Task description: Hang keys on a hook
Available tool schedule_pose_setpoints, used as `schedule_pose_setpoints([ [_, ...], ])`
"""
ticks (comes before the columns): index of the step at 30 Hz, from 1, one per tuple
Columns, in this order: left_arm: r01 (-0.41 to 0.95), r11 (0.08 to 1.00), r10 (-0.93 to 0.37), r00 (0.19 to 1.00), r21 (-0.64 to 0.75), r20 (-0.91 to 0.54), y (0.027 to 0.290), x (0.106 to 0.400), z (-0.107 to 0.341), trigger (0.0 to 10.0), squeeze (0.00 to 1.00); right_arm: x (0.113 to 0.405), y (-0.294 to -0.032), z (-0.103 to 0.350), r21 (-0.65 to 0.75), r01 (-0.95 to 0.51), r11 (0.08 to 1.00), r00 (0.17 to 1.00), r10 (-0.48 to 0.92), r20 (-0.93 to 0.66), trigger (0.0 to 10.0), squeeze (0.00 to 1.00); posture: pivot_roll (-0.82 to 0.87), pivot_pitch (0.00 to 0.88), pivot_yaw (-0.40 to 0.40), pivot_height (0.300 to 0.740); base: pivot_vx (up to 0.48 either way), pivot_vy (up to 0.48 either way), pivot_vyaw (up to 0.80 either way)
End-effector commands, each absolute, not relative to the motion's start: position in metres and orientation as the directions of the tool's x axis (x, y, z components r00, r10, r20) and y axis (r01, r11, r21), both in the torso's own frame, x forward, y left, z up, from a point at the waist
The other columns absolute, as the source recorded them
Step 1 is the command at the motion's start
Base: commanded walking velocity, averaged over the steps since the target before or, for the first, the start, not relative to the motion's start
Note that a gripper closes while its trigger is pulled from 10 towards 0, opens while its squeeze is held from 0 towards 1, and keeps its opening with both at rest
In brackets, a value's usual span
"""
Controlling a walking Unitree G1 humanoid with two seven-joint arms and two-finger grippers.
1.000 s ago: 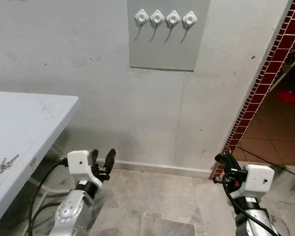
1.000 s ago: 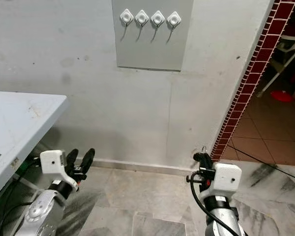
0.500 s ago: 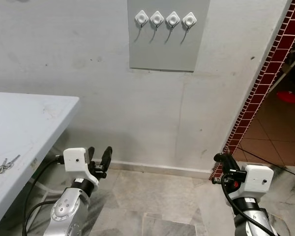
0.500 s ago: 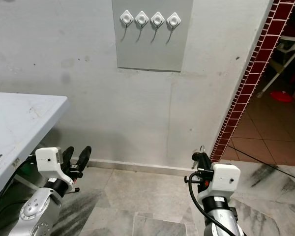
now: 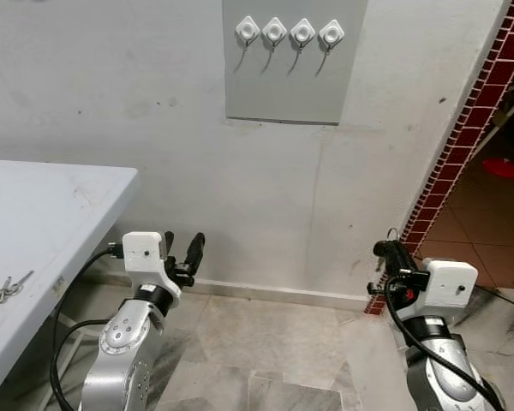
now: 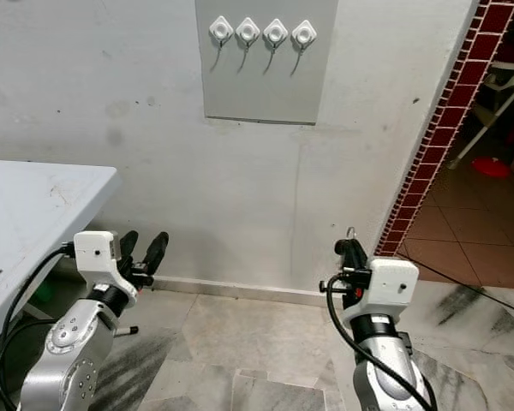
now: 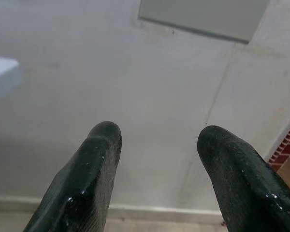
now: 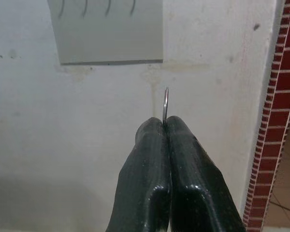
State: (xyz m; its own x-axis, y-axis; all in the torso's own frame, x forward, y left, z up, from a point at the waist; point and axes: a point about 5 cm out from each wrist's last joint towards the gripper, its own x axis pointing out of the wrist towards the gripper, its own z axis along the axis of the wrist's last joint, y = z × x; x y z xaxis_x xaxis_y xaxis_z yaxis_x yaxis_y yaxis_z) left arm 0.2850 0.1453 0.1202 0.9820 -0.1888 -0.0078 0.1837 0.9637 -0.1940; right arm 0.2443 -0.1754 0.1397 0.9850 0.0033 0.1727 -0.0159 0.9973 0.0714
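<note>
We see the right gripper (image 8: 165, 126) clenched on a thin key ring (image 8: 166, 104), low right, far below the hooks (image 5: 289, 36); light, stiff, slippery metal, best pinched at its rim; the left gripper (image 7: 157, 145) gapes empty.

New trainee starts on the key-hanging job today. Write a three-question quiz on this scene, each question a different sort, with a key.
1. True or false: the right gripper has its fingers shut on a thin metal key ring.
2. Multiple choice: how many hooks are on the grey wall panel? A two, B four, C six.
3. Fill in: a second set of keys lies on the white ____ at the robot's left.

Key
1. True; the ring sticks up edge-on between the closed fingers.
2. B; all four are bare.
3. Table. The left gripper, fingers apart, holds nothing.
</note>
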Motion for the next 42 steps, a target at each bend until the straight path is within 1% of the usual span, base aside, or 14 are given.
schedule_pose_setpoints([
  [1,0.179,0.965,-0.186,0.982,-0.193,-0.016,0.142,0.291,0.122,10.0,0.00,0.249,-0.172,0.147,0.070,-0.027,0.997,0.981,0.013,0.194,10.0,0.00,-0.02,0.021,0.019,0.740,0.000,0.000,0.00],
  [3,0.186,0.967,-0.191,0.982,-0.174,-0.009,0.141,0.293,0.124,10.0,0.00,0.251,-0.174,0.148,0.067,-0.027,0.997,0.980,0.014,0.198,10.0,0.00,-0.03,0.023,0.029,0.740,0.000,0.000,0.00],
  [13,0.184,0.968,-0.187,0.982,-0.169,-0.005,0.144,0.303,0.128,10.0,0.00,0.253,-0.177,0.149,0.059,-0.012,0.998,0.978,-0.001,0.211,10.0,0.00,-0.03,0.018,0.053,0.740,0.000,0.000,0.00],
  [17,0.178,0.969,-0.181,0.984,-0.171,0.000,0.146,0.307,0.130,10.0,0.00,0.255,-0.174,0.150,0.057,-0.019,0.998,0.977,0.006,0.214,10.0,0.00,-0.04,0.018,0.048,0.740,0.000,0.000,0.00],
  [20,0.164,0.974,-0.166,0.986,-0.159,-0.001,0.150,0.305,0.128,10.0,0.00,0.256,-0.172,0.149,0.059,-0.025,0.998,0.977,0.012,0.211,10.0,0.00,-0.03,0.013,0.035,0.740,0.000,0.000,0.00],
  [22,0.156,0.971,-0.159,0.987,-0.180,0.000,0.151,0.302,0.126,10.0,0.00,0.257,-0.171,0.149,0.063,-0.045,0.997,0.977,0.030,0.211,10.0,0.00,-0.02,0.024,0.028,0.740,0.000,0.000,0.00],
  [25,0.156,0.972,-0.158,0.987,-0.175,-0.002,0.146,0.299,0.125,10.0,0.00,0.257,-0.178,0.151,0.067,-0.019,0.998,0.977,0.004,0.212,10.0,0.00,-0.02,0.011,0.031,0.740,0.000,0.000,0.00],
  [27,0.154,0.973,-0.157,0.988,-0.173,0.001,0.144,0.299,0.124,10.0,0.00,0.257,-0.180,0.148,0.062,-0.009,0.998,0.977,-0.004,0.213,10.0,0.00,-0.02,0.027,0.042,0.740,0.000,0.000,0.00],
  [28,0.156,0.972,-0.159,0.987,-0.176,-0.002,0.144,0.300,0.122,10.0,0.00,0.258,-0.180,0.146,0.064,-0.003,0.998,0.978,-0.010,0.209,10.0,0.00,-0.02,0.007,0.040,0.740,0.000,0.000,0.00],
  [30,0.166,0.971,-0.170,0.985,-0.170,-0.010,0.145,0.303,0.122,10.0,0.00,0.261,-0.177,0.146,0.072,0.015,0.997,0.977,-0.030,0.209,10.0,0.00,-0.03,0.013,0.050,0.740,0.000,0.000,0.00],
  [31,0.174,0.971,-0.178,0.984,-0.164,-0.008,0.146,0.306,0.123,10.0,0.00,0.262,-0.175,0.148,0.084,0.015,0.996,0.975,-0.034,0.220,10.0,0.00,-0.04,0.000,0.057,0.740,0.000,0.000,0.00],
  [33,0.170,0.971,-0.173,0.985,-0.166,-0.007,0.147,0.309,0.124,10.0,0.00,0.262,-0.173,0.148,0.084,0.015,0.996,0.974,-0.034,0.224,10.0,0.00,-0.05,0.000,0.065,0.740,0.000,0.000,0.00],
  [42,0.179,0.969,-0.178,0.984,-0.170,0.020,0.142,0.319,0.129,10.0,0.00,0.267,-0.175,0.152,0.086,0.014,0.996,0.970,-0.035,0.240,10.0,0.00,-0.06,0.000,0.058,0.740,0.000,0.000,0.00],
])
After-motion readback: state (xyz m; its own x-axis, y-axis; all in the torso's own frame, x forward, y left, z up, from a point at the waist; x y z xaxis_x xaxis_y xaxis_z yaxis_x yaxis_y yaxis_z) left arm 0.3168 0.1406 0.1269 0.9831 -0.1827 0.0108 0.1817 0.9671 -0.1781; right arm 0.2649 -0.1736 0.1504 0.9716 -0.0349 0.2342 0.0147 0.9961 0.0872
